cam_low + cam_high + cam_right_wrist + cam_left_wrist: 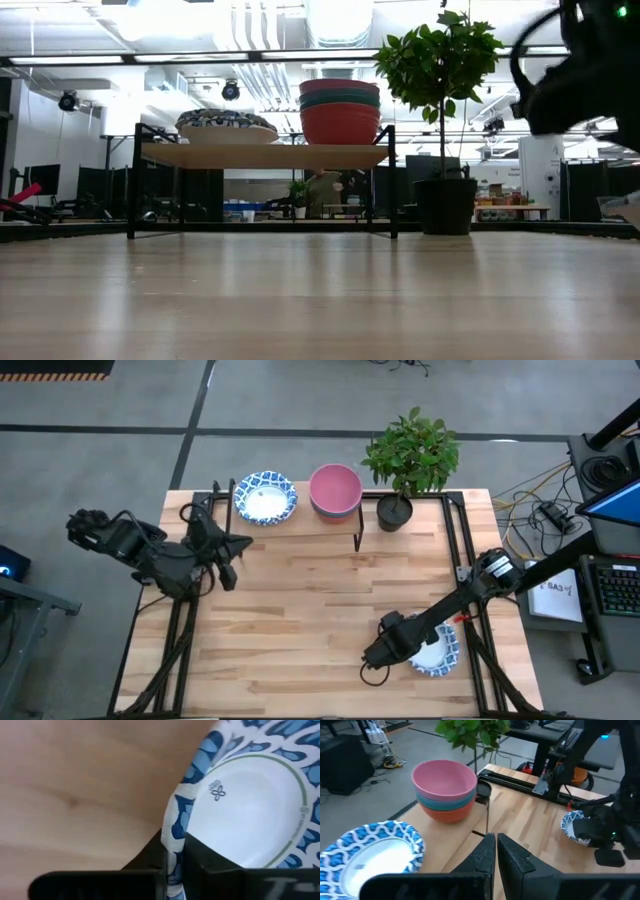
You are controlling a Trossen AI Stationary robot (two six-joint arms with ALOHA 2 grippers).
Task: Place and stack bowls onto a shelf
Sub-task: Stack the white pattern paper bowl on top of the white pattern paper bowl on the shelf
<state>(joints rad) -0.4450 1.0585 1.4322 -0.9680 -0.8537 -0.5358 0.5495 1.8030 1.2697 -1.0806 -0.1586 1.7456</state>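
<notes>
Two hands in play, only the right one loaded. Right hand sits at lower right of the high view, clenched on the rim of a white bowl with blue pattern; that bowl extends to the hand's right, near the counter edge. Right wrist view shows what the overhead doesn't: fingers pinch the patterned rim edge-on, bowl tilted, white face with a small maker's mark toward the camera. Low view only catches a dark arm at upper right, no bowl visible there.

Left hand hangs at left centre of the high view, fingers pressed together, holding nothing. Its wrist view has the shut fingers at bottom centre, and the right arm's bowl at far right.

Farther back, the shelf runs along the top of the counter. On it: patterned bowl stack left, pink-topped stack right. Overhead shows just pink; low view shows red, green and pink layers; left wrist view shows pink over blue over red. Potted plant stands just right of the shelf.
</notes>
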